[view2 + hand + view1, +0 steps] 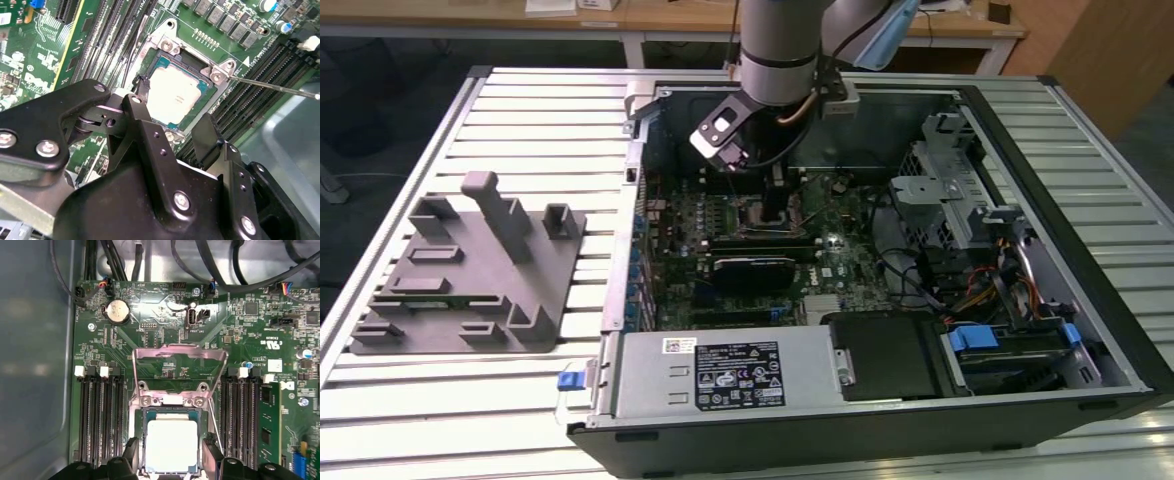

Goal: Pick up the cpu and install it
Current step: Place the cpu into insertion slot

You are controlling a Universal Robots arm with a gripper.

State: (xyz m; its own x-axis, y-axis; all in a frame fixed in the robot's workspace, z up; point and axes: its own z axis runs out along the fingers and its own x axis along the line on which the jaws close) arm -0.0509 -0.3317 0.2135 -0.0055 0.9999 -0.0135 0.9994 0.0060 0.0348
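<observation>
Slatted metal bench (520, 110) fills the exterior view, with wooden desks behind it. On it lies an open computer case (854, 440), and at the exterior view's left stands a grey plastic tray (454, 290) with upright posts. Inside the case, low in that frame, a silver box (654, 390) carries a black label (736, 372) crowded with small white print and marks. The arm reaches down into the case, its claw (778, 205) just over the green motherboard (854, 250). In both wrist views the cpu (171, 445) (175, 95) lies flat in its socket, silvery top up, with the metal load plate (177, 357) swung up beyond it. The claw (171, 455) (175, 107) is spread apart, its black fingers (212, 457) standing on either side of the cpu and holding nothing. White lettering dots the board near a coin cell (118, 311).
</observation>
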